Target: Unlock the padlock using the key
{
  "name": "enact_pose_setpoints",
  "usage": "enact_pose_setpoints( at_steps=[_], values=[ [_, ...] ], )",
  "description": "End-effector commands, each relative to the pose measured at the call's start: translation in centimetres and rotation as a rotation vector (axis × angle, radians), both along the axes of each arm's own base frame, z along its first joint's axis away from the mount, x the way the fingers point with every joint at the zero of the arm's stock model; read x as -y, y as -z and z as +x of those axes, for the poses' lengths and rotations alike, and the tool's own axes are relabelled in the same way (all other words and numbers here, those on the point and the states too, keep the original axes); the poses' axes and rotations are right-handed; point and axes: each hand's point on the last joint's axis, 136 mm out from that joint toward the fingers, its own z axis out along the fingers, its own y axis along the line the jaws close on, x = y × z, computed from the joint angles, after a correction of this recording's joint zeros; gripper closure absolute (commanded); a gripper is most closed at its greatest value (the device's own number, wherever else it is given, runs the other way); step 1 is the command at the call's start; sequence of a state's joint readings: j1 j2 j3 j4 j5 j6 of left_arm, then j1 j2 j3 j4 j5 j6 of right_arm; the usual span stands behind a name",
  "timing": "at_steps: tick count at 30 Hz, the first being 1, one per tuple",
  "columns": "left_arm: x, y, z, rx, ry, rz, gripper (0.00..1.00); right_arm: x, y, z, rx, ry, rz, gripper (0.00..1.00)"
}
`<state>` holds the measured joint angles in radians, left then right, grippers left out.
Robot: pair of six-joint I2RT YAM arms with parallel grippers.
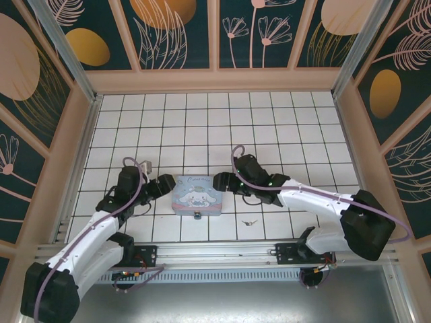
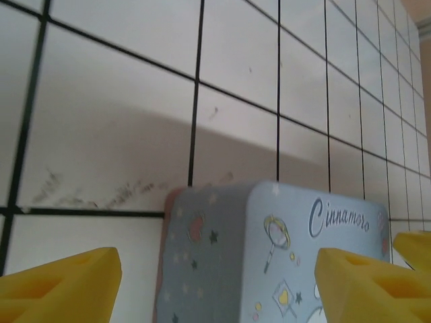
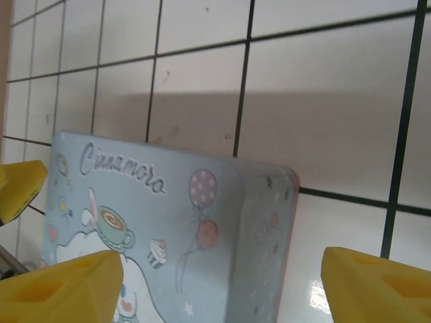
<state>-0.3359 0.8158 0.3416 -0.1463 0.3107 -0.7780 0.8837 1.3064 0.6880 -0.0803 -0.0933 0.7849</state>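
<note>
Counter: white tiles with dark grout (image 1: 175, 121), walled round by floral-printed panels.

Tin box: pale blue tin box (image 1: 197, 193) with a cartoon print, lying flat, lid up, in the near-middle of the counter, between the two pincers.

Padlock: small teal padlock (image 1: 197, 215) at the middle of the tin box's near edge, touching it or just beside it. It is too small in the top view to tell whether the shackle is closed or hooked to the tin.

Key: thin dark key (image 1: 250, 221) lying flat on the counter, to the right of the padlock and apart from it, just off the tin's near right corner. Neither pincer touches it.

Left pincer: the left pincer (image 1: 166, 186) sits low at the tin's left side. From the left wrist its yellow fingertips (image 2: 64, 282) stand wide apart with a corner of the tin between them, and a gap shows beside the left one. It is open and grips nothing.

Right pincer: the right pincer (image 1: 221, 182) sits low at the tin's far right corner. From the right wrist its yellow fingertips (image 3: 60, 286) are spread wide on either side of that corner. It is open and grips nothing.

Arms: both reach inward from the near edge and face each other across the tin.
</note>
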Motion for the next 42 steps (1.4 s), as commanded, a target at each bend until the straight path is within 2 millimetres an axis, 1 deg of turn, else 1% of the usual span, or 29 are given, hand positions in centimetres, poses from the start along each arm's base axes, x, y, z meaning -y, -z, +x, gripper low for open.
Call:
enact_pose_setpoints(
  at_steps=[1,5,8,10,12,13,15,17,21,24,26,32,34,38,40,42],
  values=[
    [1.2,-0.7,-0.4,0.006,0.019,-0.051,0.25,0.7,1.7,-0.8,-0.050,0.058,-0.035,0.25],
    [2.3,-0.3,-1.3,-0.012,0.058,-0.053,0.29,0.0,1.9,-1.5,-0.068,0.047,-0.009,0.31],
    [2.7,0.6,-1.9,-0.038,0.075,-0.051,0.31,-0.6,1.9,-1.5,-0.078,0.035,0.008,0.37],
    [3.1,1.2,-2.3,-0.055,0.092,-0.054,0.32,-0.9,2.0,-1.5,-0.083,0.030,0.012,0.43],
    [3.7,1.5,-2.5,-0.062,0.109,-0.065,0.33,-1.2,2.2,-1.3,-0.083,0.029,0.013,0.51],
    [3.9,1.6,-2.5,-0.061,0.112,-0.068,0.34,-1.3,2.2,-1.1,-0.082,0.030,0.012,0.54],
    [4.4,1.6,-2.3,-0.057,0.117,-0.081,0.36,-1.4,2.3,-0.6,-0.080,0.036,0.010,0.65],
    [4.7,1.6,-1.8,-0.052,0.118,-0.088,0.37,-1.5,2.1,0.2,-0.070,0.050,0.009,0.70],
    [5.6,1.1,-0.1,-0.025,0.110,-0.098,0.38,-1.0,1.6,2.5,-0.054,0.097,0.020,0.70],
    [6.3,0.4,1.7,0.006,0.105,-0.095,0.38,-0.7,1.2,4.4,-0.042,0.125,0.040,0.70],
    [6.9,0.3,3.1,0.012,0.106,-0.080,0.38,-0.3,1.2,5.8,-0.037,0.148,0.043,0.70],
    [8.8,-0.5,7.4,0.059,0.120,-0.036,0.35,0.9,2.0,10.0,-0.040,0.220,0.040,0.70],
    [9.2,-0.6,8.6,0.072,0.121,-0.011,0.34,1.0,2.4,11.1,-0.046,0.233,0.040,0.70],
    [9.8,-0.2,10.6,0.083,0.124,0.036,0.32,0.9,3.5,12.2,-0.072,0.246,0.034,0.70],
    [9.8,0.1,11.1,0.079,0.124,0.054,0.31,0.6,3.8,12.3,-0.085,0.241,0.043,0.70],
    [9.5,0.2,11.5,0.088,0.110,0.082,0.29,0.4,3.8,12.2,-0.091,0.239,0.056,0.69]
  ],
)
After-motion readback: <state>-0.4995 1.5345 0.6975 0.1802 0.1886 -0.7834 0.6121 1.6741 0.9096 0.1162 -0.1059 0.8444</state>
